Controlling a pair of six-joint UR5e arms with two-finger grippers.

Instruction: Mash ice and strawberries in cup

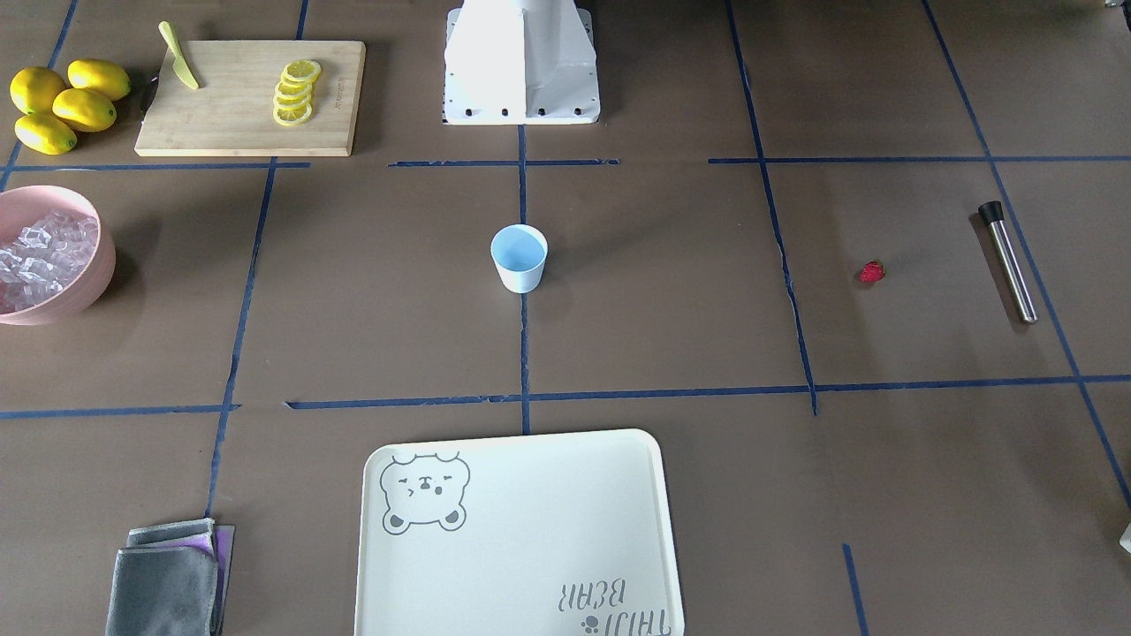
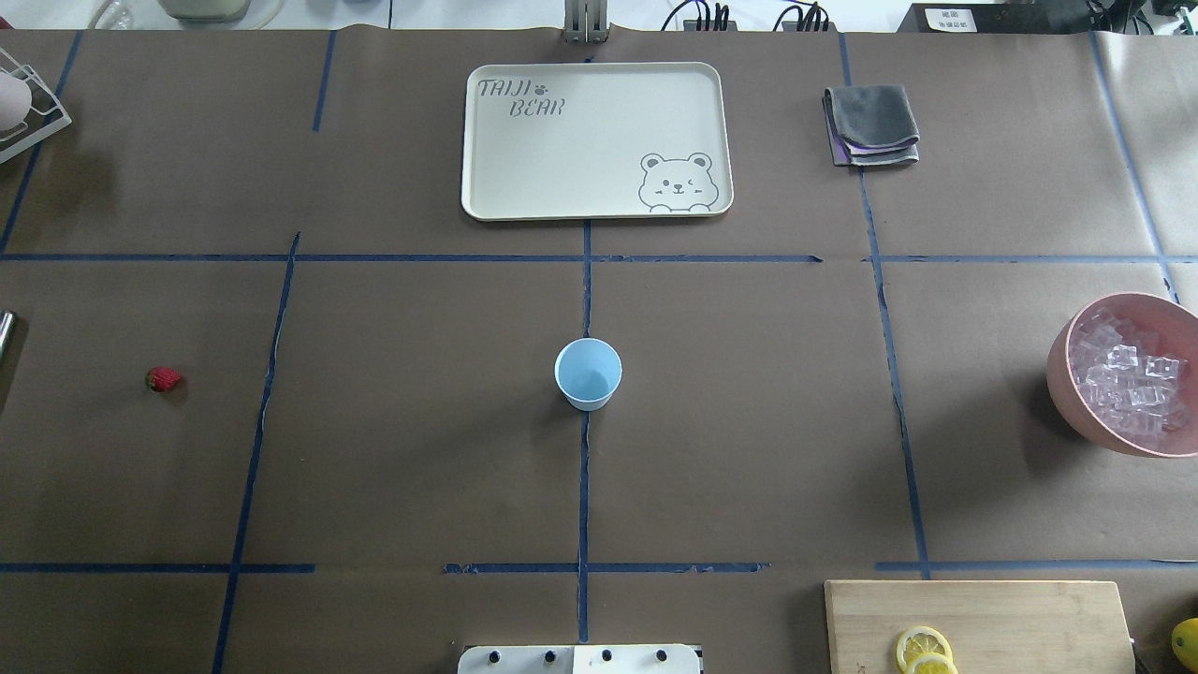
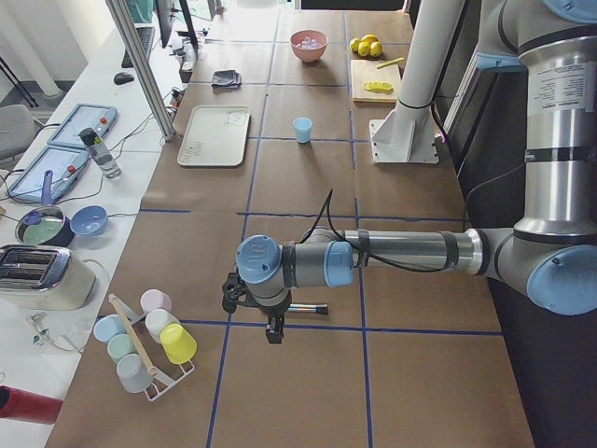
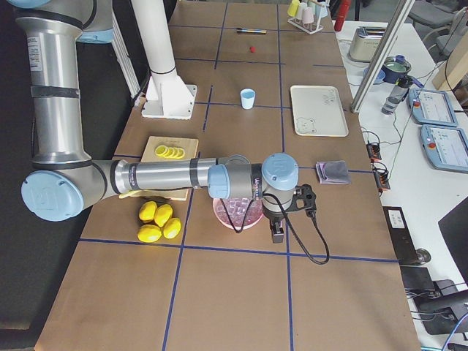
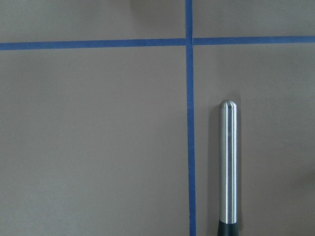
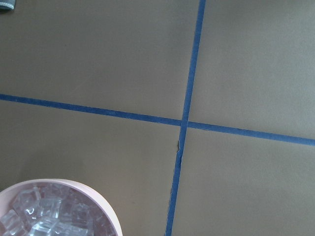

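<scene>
The pale blue cup [image 1: 519,256] [image 2: 588,373] stands upright at the table's middle, and its inside looks bare. A single red strawberry [image 1: 872,272] [image 2: 164,378] lies alone on the brown paper toward the robot's left. The ice [image 1: 40,256] [image 2: 1128,379] fills a pink bowl [image 6: 106,206] at the robot's right. In the side view my left gripper [image 3: 275,331] hangs high above the table, near a steel muddler [image 5: 228,167]. My right gripper [image 4: 278,234] hovers beside the pink bowl. Both grippers are open.
A cream bear tray [image 2: 487,187] lies beyond the cup, with a folded grey cloth [image 2: 872,124] to its right. A wooden board [image 1: 239,132] carries lemon slices and a green knife, and whole lemons [image 1: 62,106] sit beside it. A rack of cups [image 3: 149,341] stands at the left end.
</scene>
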